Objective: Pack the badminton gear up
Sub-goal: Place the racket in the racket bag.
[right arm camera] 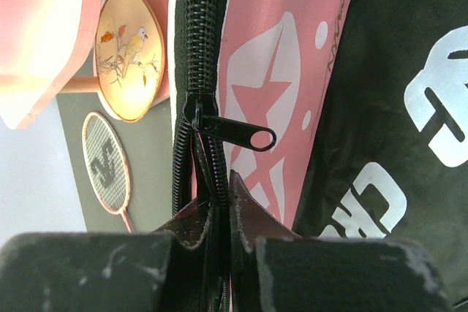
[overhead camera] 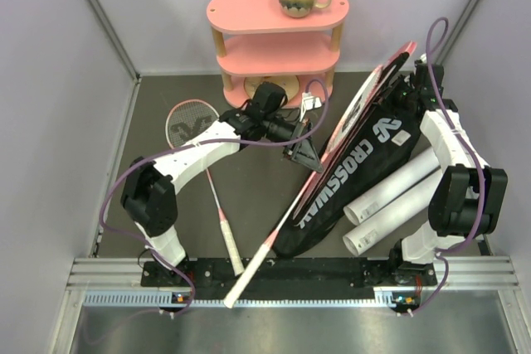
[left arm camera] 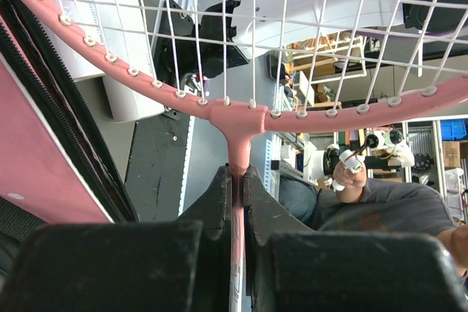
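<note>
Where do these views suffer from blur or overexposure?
Top external: sharp, evenly lit, soft shadows only. Left wrist: the pink-framed racket is crisp, but the left gripper clamped on it is dark and soft up close. Right wrist: the pink oval shelf is washed out at top left; the black zipper is sharp, the right gripper pinching it blurred.

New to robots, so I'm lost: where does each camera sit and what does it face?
Top external: above, behind; looks down on both arms and the table.
Left wrist: on left arm; sees the left gripper shut on the pink racket.
Right wrist: on right arm; sees the right gripper pinching the pink bag's zipper.
Shared: top and right wrist show the spare racket.
</note>
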`<state>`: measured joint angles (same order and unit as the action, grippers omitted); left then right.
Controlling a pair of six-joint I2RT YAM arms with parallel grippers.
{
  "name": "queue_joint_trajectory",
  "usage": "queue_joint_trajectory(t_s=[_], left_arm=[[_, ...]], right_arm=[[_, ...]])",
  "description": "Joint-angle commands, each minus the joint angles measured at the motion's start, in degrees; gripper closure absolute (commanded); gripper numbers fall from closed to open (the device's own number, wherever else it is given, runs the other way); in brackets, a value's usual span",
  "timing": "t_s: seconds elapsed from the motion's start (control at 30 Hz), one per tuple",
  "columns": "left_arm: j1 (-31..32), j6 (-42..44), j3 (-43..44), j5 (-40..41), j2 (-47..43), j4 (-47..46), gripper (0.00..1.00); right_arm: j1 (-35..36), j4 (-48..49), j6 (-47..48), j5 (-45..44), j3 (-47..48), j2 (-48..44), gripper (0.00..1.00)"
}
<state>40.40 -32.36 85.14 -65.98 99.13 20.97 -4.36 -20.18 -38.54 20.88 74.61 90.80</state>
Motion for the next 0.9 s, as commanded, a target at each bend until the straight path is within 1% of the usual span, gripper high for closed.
queue_joint_trajectory(t_s=[0.0,0.1,0.3,0.4,0.47,0.63,0.87], left_arm=[[-0.24,-0.86,1.43,-0.91,-1.22,-0.76,1.00],[-0.06,-1.39,0.73,-0.91,-1.31,-1.72,1.00],[1.69,-5.78,-1.82,-2.49,-1.57,-7.78,1.00],[2.92,-9.55,-3.57,-3.28,-1.66,-13.40,1.00],[3.28,-10.71,-3.93,-3.37,-1.57,-14.99,1.00],[3.10,-9.83,-4.11,-2.67,-0.70,-14.65,1.00],[2.31,-6.84,-2.88,-2.05,-0.17,-10.87,1.00]], right_arm=[[-0.47,2.08,0.58,1.44,0.80,-3.53,1.00],[-0.47,1.99,0.40,1.44,0.89,-3.44,1.00],[-0.56,1.99,-0.30,1.27,0.98,-2.65,1.00],[-0.56,1.90,-0.57,1.18,1.24,-2.47,1.00],[-0.56,1.90,-0.65,1.35,1.41,-2.30,1.00],[-0.47,1.73,-0.83,1.53,1.51,-2.39,1.00],[-0.47,1.73,-0.39,1.61,1.59,-2.56,1.00]])
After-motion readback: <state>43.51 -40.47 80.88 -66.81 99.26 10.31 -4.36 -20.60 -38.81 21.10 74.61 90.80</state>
